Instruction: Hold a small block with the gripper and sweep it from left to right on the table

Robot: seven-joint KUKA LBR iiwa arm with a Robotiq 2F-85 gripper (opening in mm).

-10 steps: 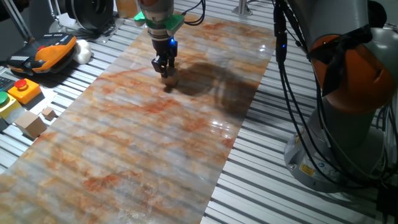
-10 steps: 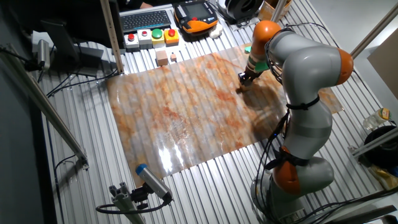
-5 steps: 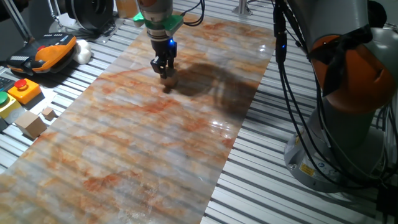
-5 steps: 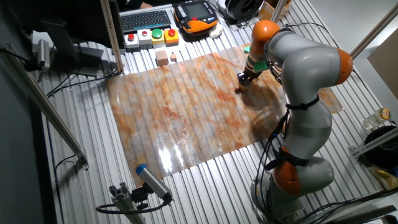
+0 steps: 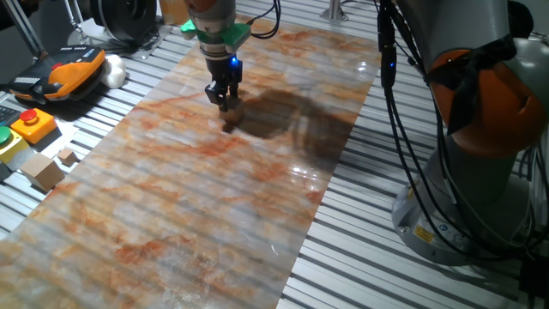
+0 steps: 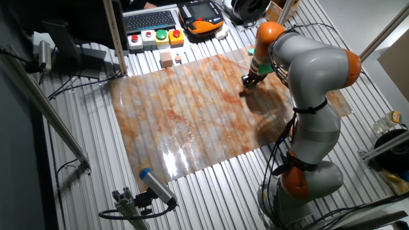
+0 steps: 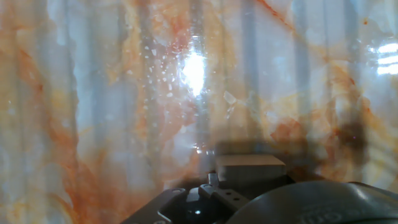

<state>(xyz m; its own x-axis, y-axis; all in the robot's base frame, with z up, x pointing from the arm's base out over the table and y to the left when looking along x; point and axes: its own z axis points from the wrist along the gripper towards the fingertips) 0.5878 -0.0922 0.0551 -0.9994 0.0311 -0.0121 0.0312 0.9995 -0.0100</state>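
**Block's pinched in the gripper, low over the far end of the sheet**

Biggest thing first: the table (image 5: 171, 197) w/ its marbled orange/grey sheet runs long, from the near corner up toward the top of one fixed view. The arm reaches over the far end of it. The gripper (image 5: 225, 100), blue light on, points straight down and is closed on the small block (image 5: 230, 107), so block sits directly under the hand, between the fingertips, not off to any side. Only one arm here, so no question of which is nearer.

In the hand view the block (image 7: 250, 168) shows as a pale squarish face just past the fingers, edges roughly square to the jaws. It's a cube afaict, so no real long axis to speak of. Can't tell for sure if its underside is touching the sheet or just above.

Imo the sweep just needs the hand to travel sideways across the sheet w/ height kept steady.
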